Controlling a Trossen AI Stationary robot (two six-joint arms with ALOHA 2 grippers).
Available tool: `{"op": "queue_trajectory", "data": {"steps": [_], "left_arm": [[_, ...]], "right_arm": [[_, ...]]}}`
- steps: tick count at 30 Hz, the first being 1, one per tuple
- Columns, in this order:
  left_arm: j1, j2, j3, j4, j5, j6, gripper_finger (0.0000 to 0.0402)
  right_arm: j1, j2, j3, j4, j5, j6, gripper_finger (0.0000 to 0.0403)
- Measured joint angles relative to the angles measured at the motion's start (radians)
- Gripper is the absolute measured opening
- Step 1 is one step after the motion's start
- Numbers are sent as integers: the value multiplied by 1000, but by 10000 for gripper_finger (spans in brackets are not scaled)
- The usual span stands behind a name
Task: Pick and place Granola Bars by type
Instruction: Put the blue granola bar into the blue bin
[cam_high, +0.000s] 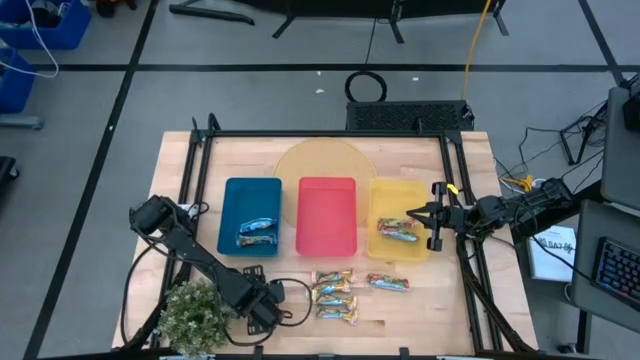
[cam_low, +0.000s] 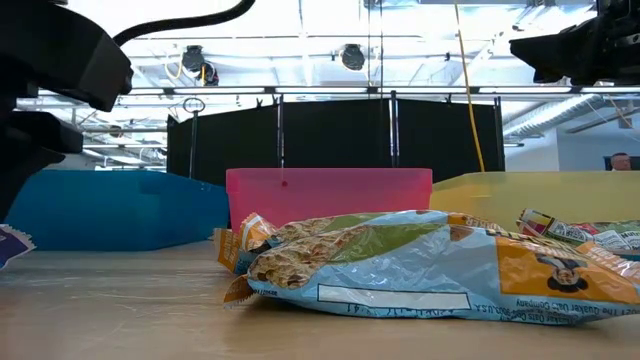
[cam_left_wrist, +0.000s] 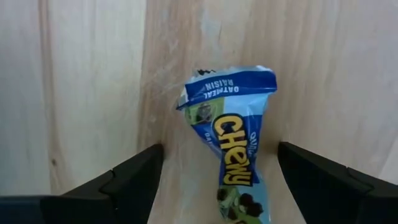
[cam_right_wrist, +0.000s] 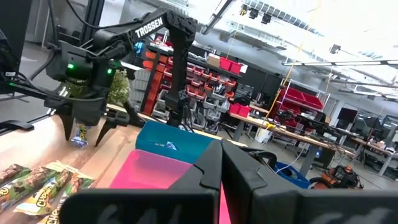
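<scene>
Down at the near-left of the table, the left gripper stands over a blue-and-white bar, jaws spread wide with the wrapper lying between them, touching neither finger as far as the left wrist view shows. Its long axis runs in line with the fingers, the crimped end marked "oatmeal raisin" pointing away from the wrist, the near end slipping under the camera. From above, that bar is hidden beneath the arm beside the small green plant.

Across the table, the right gripper hovers over the yellow tray, fingers pinched together and holding nothing; two bars in the yellow tray lie crosswise below it, though their kind is hard to read. The blue tray holds a blue-and-white pair; the red tray sits between them. Loose bars wait in a small stack on the wood in front of the trays, one more just beside.
</scene>
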Motion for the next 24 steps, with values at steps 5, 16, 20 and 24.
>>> {"op": "queue_trajectory", "data": {"steps": [5, 16, 20, 24], "left_arm": [[11, 0, -4, -5, 9, 29, 251], [13, -6, -5, 38, 4, 99, 30], [15, -16, 1, 67, 19, 147, 23], [16, -59, 32, 36, 13, 203, 47]], "right_arm": [[0, 0, 0, 2, 0, 0, 0], [0, 0, 0, 4, 0, 0, 0], [0, 0, 0, 5, 0, 1, 0], [0, 0, 0, 7, 0, 1, 0]]}}
